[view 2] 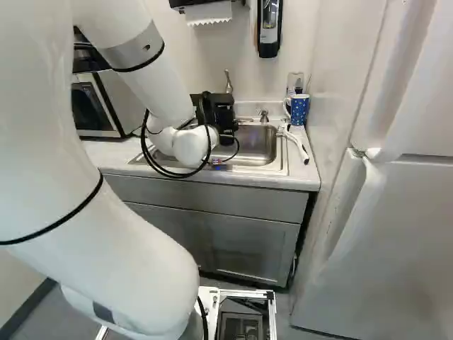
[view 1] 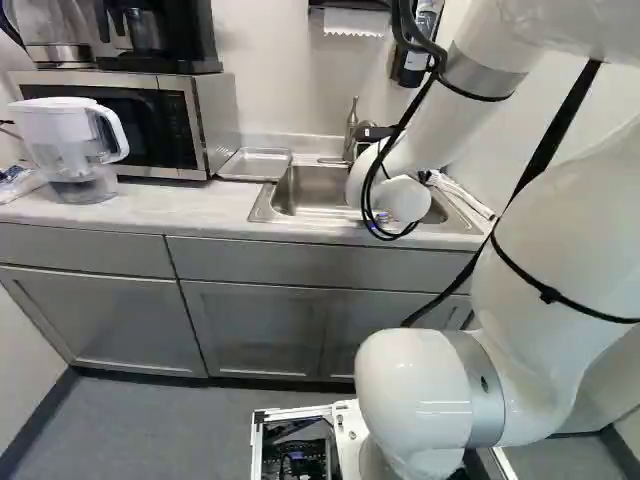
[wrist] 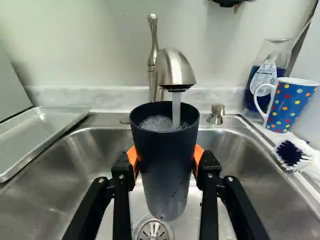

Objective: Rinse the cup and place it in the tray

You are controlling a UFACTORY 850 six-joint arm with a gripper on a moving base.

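Cup [wrist: 167, 167] under the running faucet [wrist: 175, 70]

The metal tray [wrist: 45, 135] lies left of the sink [wrist: 82, 172], awaiting the cup. Over the basin, the gripper [wrist: 165, 156] clasps the dark cup between its orange pads, roughly upright, with water pouring in. Rinsing seems in hand; next probably comes tipping the water out, then carrying the cup left. The arm [view 2: 78, 149] reaches from the near side, its wrist low over the sink. A dotted mug [wrist: 289, 105] stands far right.

Kitchen: sink [wrist: 55, 190], microwave [view 1: 165, 128], cabinets [view 1: 250, 325]
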